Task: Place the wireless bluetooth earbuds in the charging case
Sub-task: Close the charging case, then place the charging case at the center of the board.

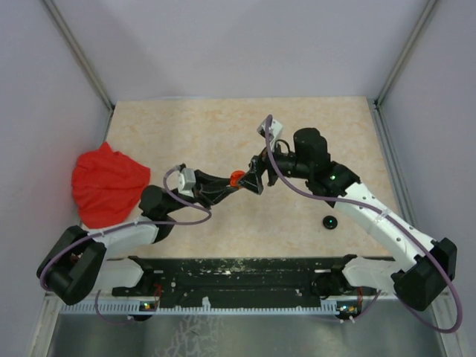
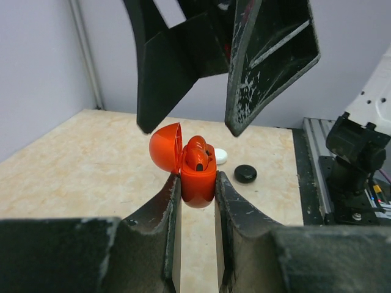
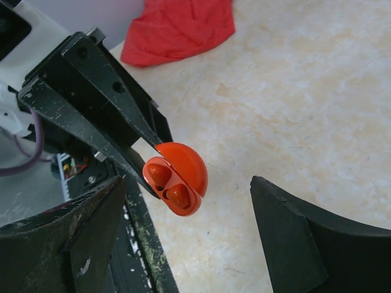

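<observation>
We find the open orange plastic charging case (image 2: 198,180) boxed in: fingers (image 2: 165,213) of the left gripper (image 2: 197,178) clamp its sides, and the right gripper (image 2: 190,129) hangs just beside it, fingers (image 2: 263,67) spread. On the beige marbled desk (image 1: 193,126), a crumpled red cloth (image 1: 108,184) blocks the left edge; a small round black disc (image 1: 329,222) sits near the right arm. The far half offers passage.

This was a robotics lab cell: a beige marbled tabletop (image 1: 320,126) boxed in by plain pale panels (image 1: 245,44) on metal posts (image 1: 78,52) (upper half of the overhead view), with the left arm (image 1: 126,234) and right arm (image 1: 379,219) bolted to a black rail (image 1: 238,271) along the bottom edge.
</observation>
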You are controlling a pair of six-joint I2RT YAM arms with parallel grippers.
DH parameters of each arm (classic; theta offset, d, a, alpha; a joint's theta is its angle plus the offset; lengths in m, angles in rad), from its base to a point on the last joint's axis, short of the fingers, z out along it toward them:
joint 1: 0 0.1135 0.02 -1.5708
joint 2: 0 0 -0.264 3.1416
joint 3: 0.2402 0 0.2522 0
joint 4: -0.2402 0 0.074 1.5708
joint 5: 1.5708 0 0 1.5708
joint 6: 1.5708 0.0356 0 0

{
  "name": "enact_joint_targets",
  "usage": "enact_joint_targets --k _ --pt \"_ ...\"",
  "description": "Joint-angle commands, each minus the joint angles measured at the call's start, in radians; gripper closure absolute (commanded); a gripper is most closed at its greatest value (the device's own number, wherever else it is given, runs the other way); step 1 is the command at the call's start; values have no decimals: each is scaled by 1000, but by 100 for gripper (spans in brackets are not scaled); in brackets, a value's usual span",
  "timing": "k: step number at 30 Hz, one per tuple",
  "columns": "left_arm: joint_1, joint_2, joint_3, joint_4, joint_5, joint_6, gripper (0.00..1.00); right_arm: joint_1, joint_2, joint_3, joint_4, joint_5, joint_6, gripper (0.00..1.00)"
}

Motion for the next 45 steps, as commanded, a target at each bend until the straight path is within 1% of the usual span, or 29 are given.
enact_joint_targets --k 1,5,7,9,11,20,22,25,28,29,31,32,34,37,40,45 --pt "10 0 50 -46 140 17 99 -22 36 68 -11 -230 -15 16" --pt "14 1 64 -55 175 13 99 -23 64 76 -23 -313 -22 17" --pt "14 5 69 -58 180 6 99 -24 70 76 -24 -334 -26 22" --pt "16 10 71 -69 174 -2 100 -26 64 74 -22 -349 -30 28" --pt "26 15 77 -101 151 -11 99 -27 51 69 -19 -352 -36 30" --pt "70 66 84 -85 148 -131 99 -36 1 38 -8 -314 -60 32" --pt "83 75 77 -53 153 -158 99 -36 -6 33 -2 -309 -64 32" --pt "91 73 72 -36 163 -182 99 -38 -20 14 12 -244 -68 32" --pt "98 62 89 -82 196 -180 99 -38 -28 -9 19 -177 -91 32" --pt "98 57 95 -106 209 -177 99 -38 -32 -22 27 -165 -101 34" --pt "102 43 120 -185 241 -152 99 -38 -42 -55 49 -165 -123 42" --pt "103 32 132 -237 254 -126 99 -38 -49 -70 59 -174 -139 44" --pt "103 15 146 -312 267 -99 99 -38 -57 -93 72 -196 -163 44" --pt "107 -11 153 -355 284 -90 99 -35 -72 -139 111 -243 -232 44" --pt "109 -24 177 -423 308 -61 99 -28 -83 -174 156 -249 -246 43" --pt "109 -23 194 -440 359 -64 99 -15 -46 -170 148 -249 -262 43"
